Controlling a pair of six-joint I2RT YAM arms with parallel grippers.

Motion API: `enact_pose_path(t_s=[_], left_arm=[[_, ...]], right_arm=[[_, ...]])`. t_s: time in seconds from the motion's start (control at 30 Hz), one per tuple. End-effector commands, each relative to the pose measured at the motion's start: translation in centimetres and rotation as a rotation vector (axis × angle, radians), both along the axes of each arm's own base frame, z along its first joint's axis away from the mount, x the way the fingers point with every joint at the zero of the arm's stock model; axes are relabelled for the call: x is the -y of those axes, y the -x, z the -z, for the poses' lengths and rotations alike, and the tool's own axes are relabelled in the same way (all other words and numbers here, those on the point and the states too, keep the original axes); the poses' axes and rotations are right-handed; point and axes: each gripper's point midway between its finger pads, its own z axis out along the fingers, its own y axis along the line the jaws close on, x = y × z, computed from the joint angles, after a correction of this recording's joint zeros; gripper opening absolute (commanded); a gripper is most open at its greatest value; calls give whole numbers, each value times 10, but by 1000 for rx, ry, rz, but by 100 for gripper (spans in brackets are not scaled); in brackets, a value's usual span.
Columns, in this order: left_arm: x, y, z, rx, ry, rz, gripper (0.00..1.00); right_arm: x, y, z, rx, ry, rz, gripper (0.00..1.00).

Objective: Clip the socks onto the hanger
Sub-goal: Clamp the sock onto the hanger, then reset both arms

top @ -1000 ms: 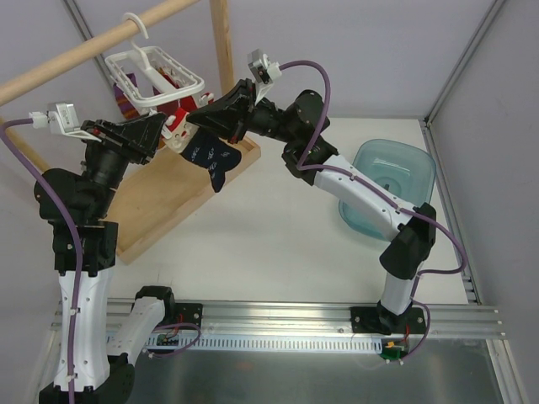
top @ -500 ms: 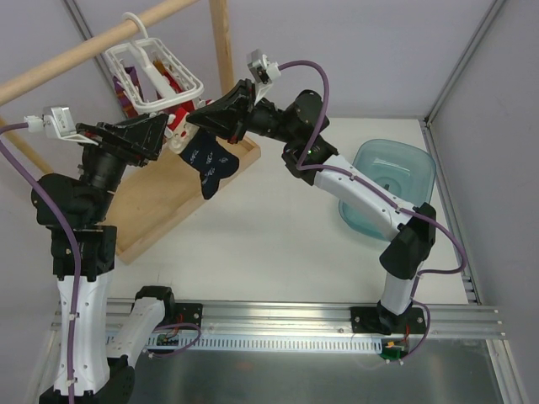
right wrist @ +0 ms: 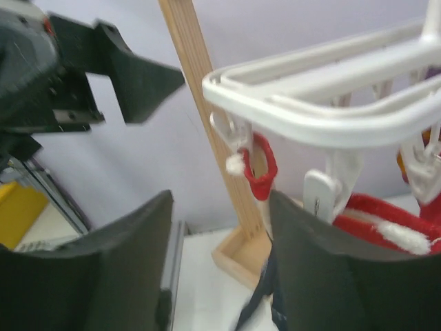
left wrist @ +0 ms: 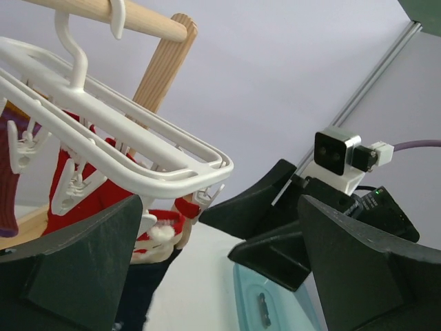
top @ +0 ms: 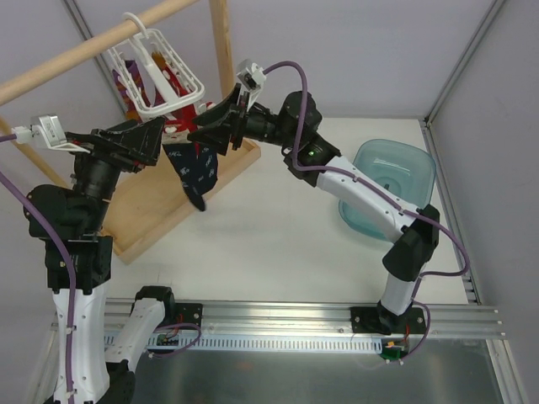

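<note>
Navy sock (top: 195, 172) hangs straight down under the near corner of the hanger (right wrist: 324, 118), cuff up at a corner clip (right wrist: 227, 127). The hanger's hook is on the wooden rod (top: 84, 46).

Left gripper (top: 161, 141): fingers spread wide, nothing between them, parked just beside the cuff. Right gripper (top: 195, 139): fingers also apart. The upright post shows through the gap, and navy cloth sits at the bottom of it, not pinched as far as I can see.

Progress, my read:
- With neither gripper gripping it and the sock not falling, sock one looks clipped.
- The second navy sock isn't in any view. It could be behind the hanger or off-frame, can't tell.
- So roughly half done at best. What's left is confirming the clip holds, backing both arms off, then fetching and clipping the mate.

Hard to make out:
- The actual clip bite on the cuff. From overhead both grippers cover it, and the right wrist view is blurred there.
- The wrist views cut off the sock's lower half.
- Red socks (left wrist: 83, 186) and a purple sock (left wrist: 8, 186) crowd the other clips, so I can't count free clips.
</note>
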Motion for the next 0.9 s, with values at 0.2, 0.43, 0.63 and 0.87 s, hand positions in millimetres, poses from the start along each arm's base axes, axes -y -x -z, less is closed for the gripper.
enact_pose_path(t_s=[0.2, 0.43, 0.63, 0.87], left_arm=[[-12, 9, 21, -71, -93, -82, 99], [-16, 20, 85, -216, -144, -99, 99], [-10, 36, 134, -308, -164, -58, 99], [-12, 49, 217, -522, -94, -57, 99]], right_arm=[[96, 24, -3, 33, 233, 249, 100], [226, 8, 61, -132, 363, 731, 100], [339, 22, 147, -285, 442, 1119, 100], [386, 59, 217, -359, 365, 1200, 100]])
